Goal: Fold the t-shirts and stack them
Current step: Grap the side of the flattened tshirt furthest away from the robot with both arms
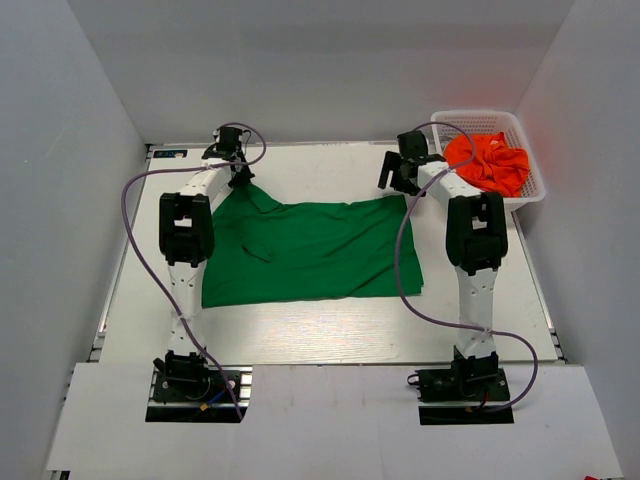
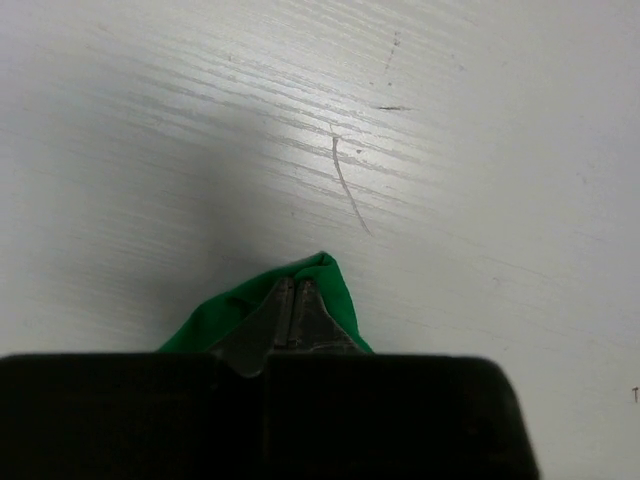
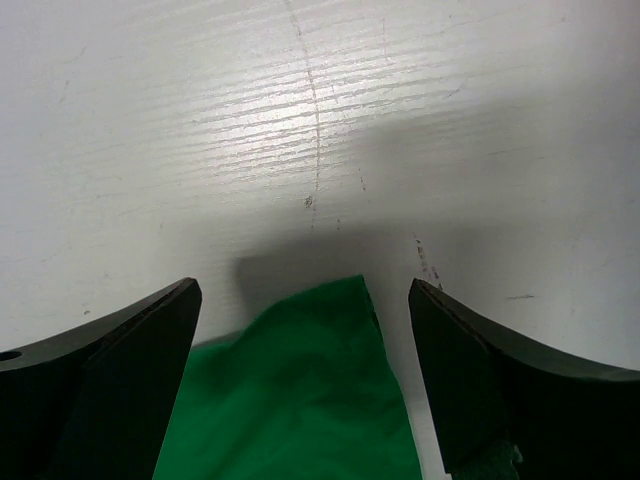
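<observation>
The deep green t-shirt (image 1: 305, 250) lies spread on the white table. My left gripper (image 1: 240, 172) is shut on its far left corner; in the left wrist view the closed fingertips (image 2: 293, 300) pinch a peak of green cloth (image 2: 335, 285). My right gripper (image 1: 403, 178) is open over the far right corner. In the right wrist view that corner (image 3: 320, 370) lies between the spread fingers (image 3: 130, 350), untouched. The bright orange t-shirt (image 1: 490, 160) lies crumpled in the white basket (image 1: 535, 190).
The basket stands at the table's far right, beside the right arm. Grey walls enclose the table on the left, back and right. Purple cables loop from both arms over the shirt's edges.
</observation>
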Controlling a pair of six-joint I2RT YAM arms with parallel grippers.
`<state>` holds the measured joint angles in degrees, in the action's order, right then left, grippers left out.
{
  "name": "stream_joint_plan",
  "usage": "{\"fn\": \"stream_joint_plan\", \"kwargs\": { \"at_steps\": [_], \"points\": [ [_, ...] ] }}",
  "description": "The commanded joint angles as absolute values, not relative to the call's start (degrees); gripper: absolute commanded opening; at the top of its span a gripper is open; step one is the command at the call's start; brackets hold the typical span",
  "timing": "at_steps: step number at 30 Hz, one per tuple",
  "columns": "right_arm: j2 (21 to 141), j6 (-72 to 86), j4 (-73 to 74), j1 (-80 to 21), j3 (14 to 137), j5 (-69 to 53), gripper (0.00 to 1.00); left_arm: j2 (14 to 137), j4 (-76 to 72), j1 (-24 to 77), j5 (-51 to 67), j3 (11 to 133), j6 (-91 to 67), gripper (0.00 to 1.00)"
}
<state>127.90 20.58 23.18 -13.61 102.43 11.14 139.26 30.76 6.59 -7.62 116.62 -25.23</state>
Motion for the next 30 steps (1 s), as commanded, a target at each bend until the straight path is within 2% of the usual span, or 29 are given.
{"fn": "stream_joint_plan", "kwargs": {
  "at_steps": [1, 2, 5, 7, 10, 11, 12, 15, 20, 30],
  "points": [
    [129.99, 21.88, 24.87, -13.53, 105.47, 10.20, 0.90, 139.04, 31.55, 6.77, -8.35, 115.67, -24.52, 0.00],
    [129.90, 22.06, 24.79, -13.36, 105.03, 10.02, 0.90, 138.26, 29.81, 6.77, -7.83, 114.18, -24.52, 0.00],
    [129.99, 22.41, 24.52, -13.53, 103.45, 9.23, 0.78, 134.57, 25.86, 6.77, -7.82, 109.88, -24.52, 0.00],
    [129.82, 22.50, 24.35, -13.53, 102.57, 8.70, 0.63, 131.51, 24.27, 6.77, -8.44, 106.98, -24.52, 0.00],
    [128.76, 22.59, 24.34, -13.54, 100.64, 8.44, 0.45, 128.86, 22.68, 6.77, -9.66, 104.43, -24.52, 0.00],
    [127.54, 22.41, 23.13, -13.54, 99.42, 8.96, 0.37, 127.37, 21.98, 6.77, -9.67, 103.81, -24.52, 0.00],
    [127.09, 22.50, 22.77, -13.54, 98.10, 9.14, 0.20, 126.57, 21.28, 6.77, -9.67, 102.58, -24.52, 0.00],
    [125.34, 20.66, 20.66, -13.54, 96.77, 9.93, 0.00, 123.58, 19.78, 6.77, -9.67, 99.50, -24.52, 0.00],
    [121.22, 18.29, 18.38, -13.89, 96.07, 10.11, 0.00, 118.92, 17.33, 6.77, -9.05, 94.59, -25.58, 0.00],
    [108.47, 16.61, 5.72, -13.89, 79.99, 7.92, 0.00, 106.63, 17.23, 7.82, -10.11, 84.65, -27.76, 0.00]
  ]
}}
